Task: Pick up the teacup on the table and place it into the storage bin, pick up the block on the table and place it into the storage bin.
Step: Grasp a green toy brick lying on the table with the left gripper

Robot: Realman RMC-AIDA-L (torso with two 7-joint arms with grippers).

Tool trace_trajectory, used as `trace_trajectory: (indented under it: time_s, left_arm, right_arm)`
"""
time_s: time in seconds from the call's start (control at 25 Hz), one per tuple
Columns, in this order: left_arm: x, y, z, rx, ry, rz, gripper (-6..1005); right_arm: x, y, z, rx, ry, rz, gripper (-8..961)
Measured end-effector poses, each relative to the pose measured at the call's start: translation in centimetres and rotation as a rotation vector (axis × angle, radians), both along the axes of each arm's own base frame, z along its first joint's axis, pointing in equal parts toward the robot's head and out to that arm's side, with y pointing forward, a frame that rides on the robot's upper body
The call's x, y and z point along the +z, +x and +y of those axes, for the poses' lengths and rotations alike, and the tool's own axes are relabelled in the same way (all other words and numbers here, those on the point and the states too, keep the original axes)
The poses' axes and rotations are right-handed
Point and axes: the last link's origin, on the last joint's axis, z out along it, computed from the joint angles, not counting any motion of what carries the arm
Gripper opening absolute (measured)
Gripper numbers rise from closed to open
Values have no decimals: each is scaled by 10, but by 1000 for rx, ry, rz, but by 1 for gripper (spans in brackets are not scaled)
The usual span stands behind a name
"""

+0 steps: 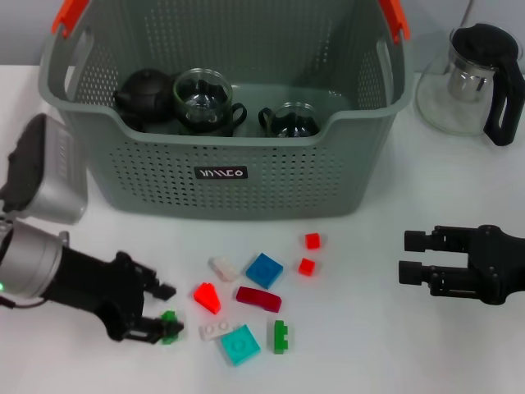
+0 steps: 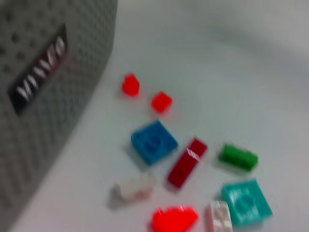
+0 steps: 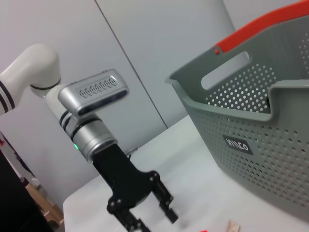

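Note:
The grey-green storage bin [image 1: 271,176] stands at the back centre, and its label shows in the left wrist view [image 2: 38,72]. Two glass teacups [image 1: 205,100] [image 1: 291,121] and a black teapot [image 1: 146,97] sit inside it. No teacup is on the table. Several small blocks lie in front of the bin, among them a blue one [image 1: 264,270] [image 2: 153,141] and a teal one [image 1: 239,344]. My left gripper [image 1: 166,310] is open at the lower left, and a small green block [image 1: 170,325] lies at its nearer fingertip. My right gripper [image 1: 406,256] hovers open at the right.
A glass teapot with a black handle [image 1: 476,78] stands at the back right. Red [image 1: 207,296], dark red [image 1: 258,299], white [image 1: 222,268] and green [image 1: 280,335] blocks are scattered mid-table. The right wrist view shows my left gripper [image 3: 153,221] and the bin wall [image 3: 256,145].

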Motion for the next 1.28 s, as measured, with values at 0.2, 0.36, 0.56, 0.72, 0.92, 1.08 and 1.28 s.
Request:
trace_trajectory:
  time_s: [0.2,0.36,0.56,0.72,0.92,1.08,1.28]
  left_arm:
    - [16,4,5,4,105,-173,543]
    - [20,-1,1,-37,123,-228,593]
    - [11,-19,-20,-119,125,-254,738]
    - [4,-27,-30,-141,131,-286,736]
    - [-7,-37,-34,-123,132,-289,735]
    - [-13,-45,-32,-124,163,-264,734]
    - [-17,-51,-33,-126,161,-244,734]
  right_arm:
    - [0,-1,1,2,2,1,700]
    - [0,-2,2,3,1,3,699]
    - [0,-2,1,1,0,4,699]
    - [0,0,0,-10,-3,6,699]
    - [0,1,-1,-15,-4,6,701]
    - [0,1,-1,-17,-4,6,700]
    - [-1,2,-2,-18,-10,0,700]
